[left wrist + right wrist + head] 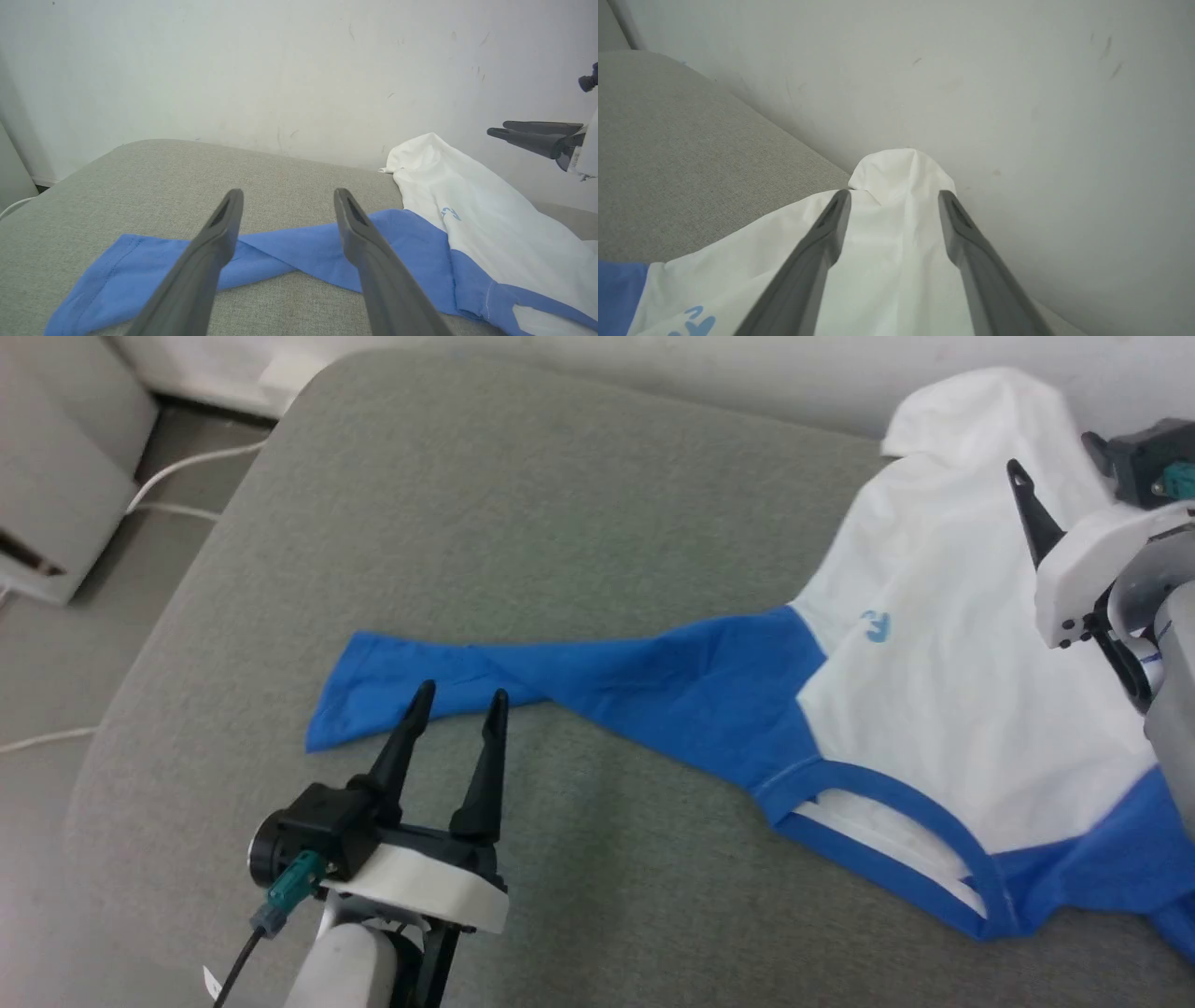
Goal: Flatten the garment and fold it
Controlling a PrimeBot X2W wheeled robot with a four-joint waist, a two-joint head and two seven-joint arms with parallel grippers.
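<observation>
The garment (934,709) lies on a grey cushion with its white body to the right and its blue neckband (896,793) toward the front. One blue sleeve (560,677) stretches left with a twist in it. My left gripper (457,702) is open, just in front of the sleeve's cuff end; in the left wrist view its fingertips (236,193) frame the sleeve (299,252) without touching it. My right gripper (1018,476) hovers open over the white body near its far end. In the right wrist view, white cloth (896,172) lies loose between that gripper's (894,193) spread fingers, bunched against the wall.
The grey cushion (560,504) has a rounded left edge, with floor beyond it. A white cable (187,467) and a pale box (56,476) sit on that floor. A pale wall (280,70) runs right behind the cushion. The right gripper (528,135) reaches in from the right.
</observation>
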